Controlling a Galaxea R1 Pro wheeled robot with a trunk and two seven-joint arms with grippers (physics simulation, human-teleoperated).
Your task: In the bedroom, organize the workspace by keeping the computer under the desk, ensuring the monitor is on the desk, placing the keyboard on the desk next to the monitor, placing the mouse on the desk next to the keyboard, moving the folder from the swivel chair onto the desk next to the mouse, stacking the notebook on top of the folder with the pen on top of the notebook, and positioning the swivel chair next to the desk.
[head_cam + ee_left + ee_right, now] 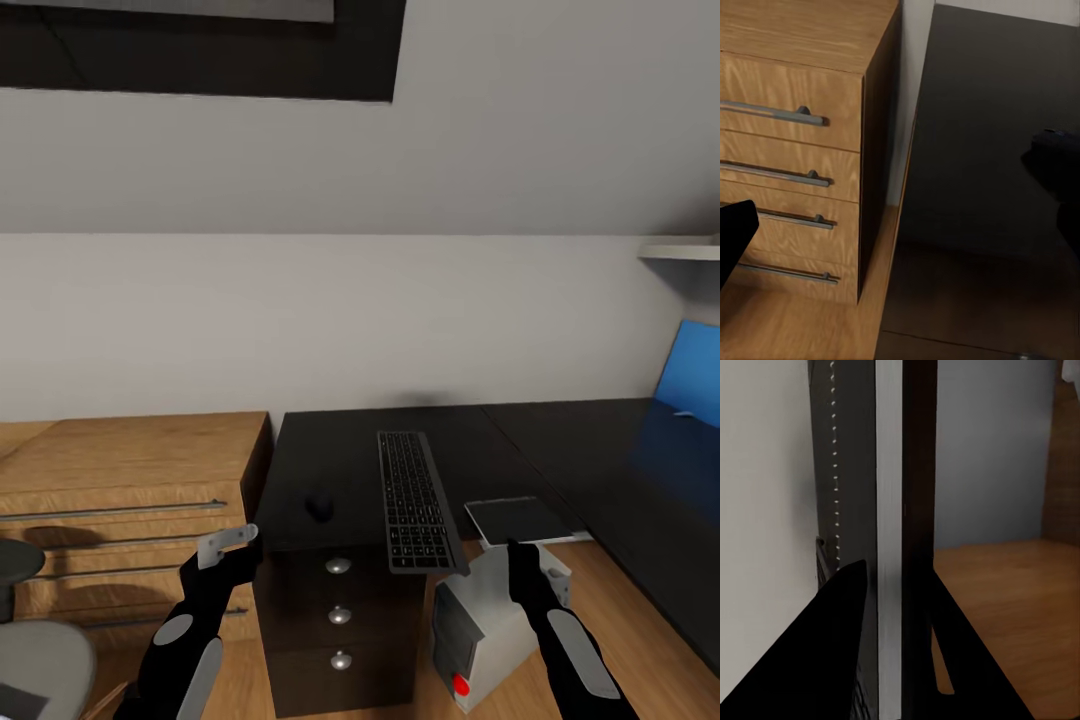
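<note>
Right gripper (894,607) reaches forward, fingers around the dark notebook's (480,620) edge; left gripper (228,545) raised, state unclear. 1 keyboard (415,500), 1 mouse (320,507) on worktop (330,450).

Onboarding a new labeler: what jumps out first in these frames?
The long black keyboard lies lengthwise on the black desk, its near end overhanging the front edge, with the small black mouse beside it toward the wooden drawer chest. Below that end, the silver computer stands tilted on the floor, its red button facing the camera. The right gripper is raised at the dark notebook's near edge; the right wrist view suggests its fingers straddle that edge.
</note>
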